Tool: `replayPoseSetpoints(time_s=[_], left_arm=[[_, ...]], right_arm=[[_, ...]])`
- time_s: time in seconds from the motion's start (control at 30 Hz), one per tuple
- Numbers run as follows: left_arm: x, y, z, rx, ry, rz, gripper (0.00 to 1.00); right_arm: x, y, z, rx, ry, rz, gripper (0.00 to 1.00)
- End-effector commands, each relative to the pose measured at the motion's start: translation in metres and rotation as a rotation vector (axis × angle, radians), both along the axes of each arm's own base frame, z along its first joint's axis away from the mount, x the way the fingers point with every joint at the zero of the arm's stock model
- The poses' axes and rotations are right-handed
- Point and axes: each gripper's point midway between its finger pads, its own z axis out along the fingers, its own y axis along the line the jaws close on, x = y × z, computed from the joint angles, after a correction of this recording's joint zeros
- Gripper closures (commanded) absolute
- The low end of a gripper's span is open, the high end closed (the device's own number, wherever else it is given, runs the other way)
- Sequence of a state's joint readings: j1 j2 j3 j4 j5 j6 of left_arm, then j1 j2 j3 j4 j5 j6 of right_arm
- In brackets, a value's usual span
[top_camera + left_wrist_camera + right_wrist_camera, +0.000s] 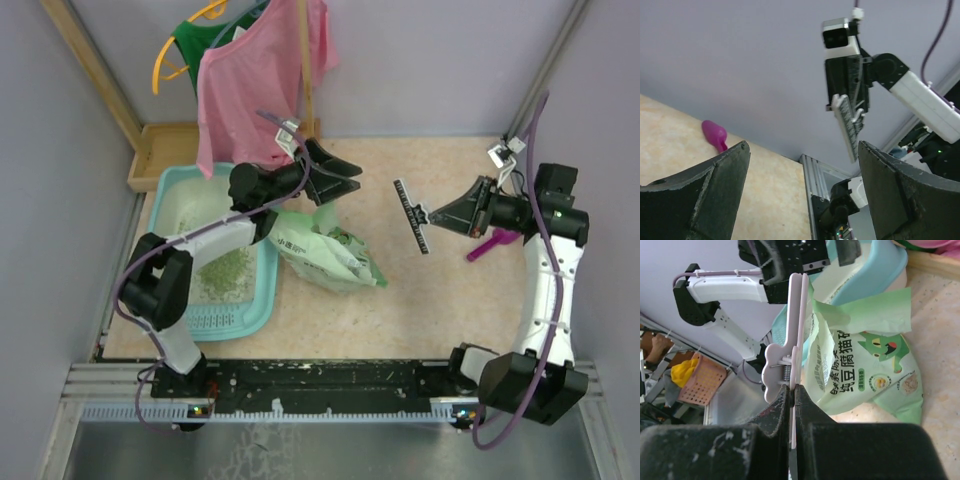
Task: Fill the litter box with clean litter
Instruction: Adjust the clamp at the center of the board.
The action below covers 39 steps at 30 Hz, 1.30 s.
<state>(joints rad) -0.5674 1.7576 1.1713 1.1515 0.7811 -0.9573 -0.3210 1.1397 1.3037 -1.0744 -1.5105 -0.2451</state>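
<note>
Closest thing is the right pincer (791,396), its dark fingers filling the bottom of the right wrist view and squeezed tight on the handle end of a pale bag clip (794,335). So it's closed on the clip and holding it up off the surface (420,320). From the top you can see that clip (412,215) hanging out in front of it, well apart from everything else. The left pincer (350,178) is spread about as wide as it goes with nothing in it, up in the air to the right of the litter box (262,300). The box sits at the left side of the surface, and the clean litter (225,270) is just a thin greenish patch inside it, toward the near grille end. The pale green litter bag (325,250) lies on its side right up against the box's right wall. A magenta scoop (492,243) lies over by the right arm.
</note>
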Motion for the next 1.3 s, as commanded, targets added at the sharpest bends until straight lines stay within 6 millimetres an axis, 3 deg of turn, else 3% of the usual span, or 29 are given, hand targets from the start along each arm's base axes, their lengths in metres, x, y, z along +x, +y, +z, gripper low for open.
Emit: replayPoseSetpoints(time_s=[0.0,0.13,0.43,0.77,0.97,1.03,1.13,1.27], left_arm=[[-0.034,-0.009,0.032,-0.082,-0.082,-0.113,0.07],[-0.039,-0.016,0.037,-0.159,-0.042,-0.155,0.08],[-0.042,-0.053,0.031,-0.205,0.003,-0.214,0.14],[-0.040,-0.072,0.049,-0.201,-0.040,-0.246,0.46],[-0.043,-0.080,0.046,-0.169,-0.026,-0.288,0.69],[-0.046,-0.082,0.044,-0.156,-0.018,-0.310,0.66],[-0.049,-0.085,0.038,-0.131,-0.007,-0.328,0.52],[-0.050,-0.084,0.035,-0.120,-0.006,-0.331,0.51]], right_arm=[[-0.006,0.004,0.023,0.095,-0.045,0.105,1.00],[-0.003,0.003,0.022,0.092,-0.049,0.106,1.00],[-0.003,0.007,0.024,0.091,-0.052,0.127,1.00],[0.000,0.007,0.019,0.073,-0.048,0.111,1.00],[0.002,0.007,0.019,0.069,-0.052,0.110,1.00],[0.002,0.007,0.019,0.068,-0.053,0.109,1.00],[0.002,0.007,0.020,0.068,-0.056,0.112,1.00],[0.002,0.007,0.020,0.064,-0.060,0.110,1.00]])
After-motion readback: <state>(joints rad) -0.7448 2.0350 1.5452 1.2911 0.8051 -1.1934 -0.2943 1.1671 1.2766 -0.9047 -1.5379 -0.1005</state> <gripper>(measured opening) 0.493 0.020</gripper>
